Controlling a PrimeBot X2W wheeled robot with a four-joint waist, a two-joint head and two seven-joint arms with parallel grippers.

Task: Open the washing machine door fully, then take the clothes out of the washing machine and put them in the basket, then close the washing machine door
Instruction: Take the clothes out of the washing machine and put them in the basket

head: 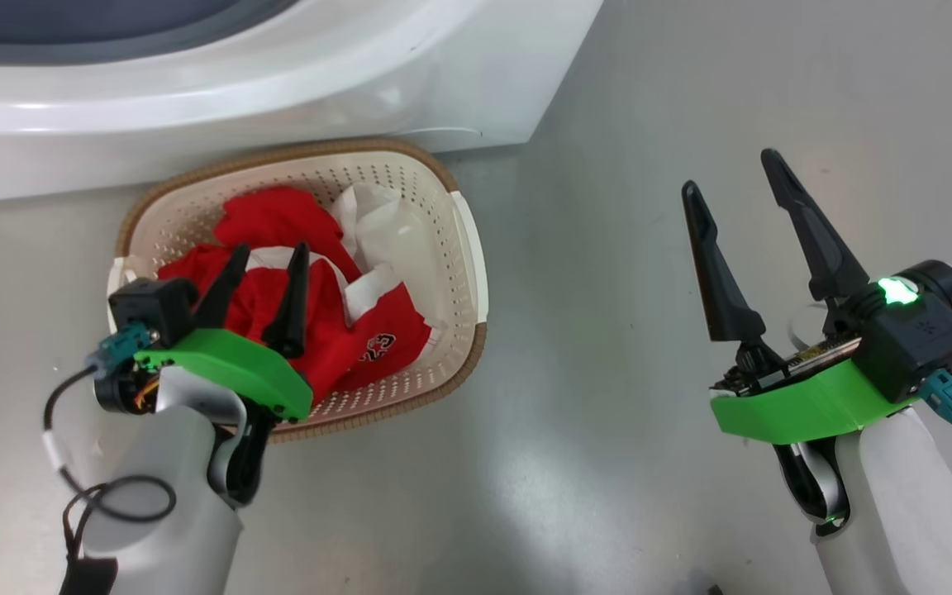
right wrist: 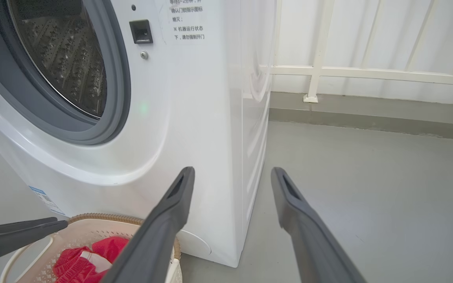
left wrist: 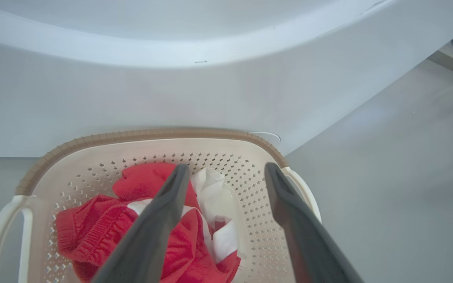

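Observation:
The cream basket (head: pixel 469 248) with a brown rim stands on the floor against the white washing machine (head: pixel 278 74). Red and white clothes (head: pixel 327 330) lie piled in it, one showing white lettering. My left gripper (head: pixel 271 248) hangs open just above the pile, nothing between its fingers; the left wrist view looks past that gripper (left wrist: pixel 226 167) at the clothes (left wrist: pixel 89 232) and the basket rim (left wrist: pixel 151 135). My right gripper (head: pixel 730 171) stands open over bare floor, right of the basket. From the right wrist, the machine's steel drum (right wrist: pixel 61 59) is uncovered. The washing machine door is out of view.
Grey floor (head: pixel 608 413) stretches to the right of the basket and the machine. A white railing (right wrist: pixel 368 72) on a low kerb runs behind the machine's right side. The machine's front corner (right wrist: pixel 234 220) stands close to the basket.

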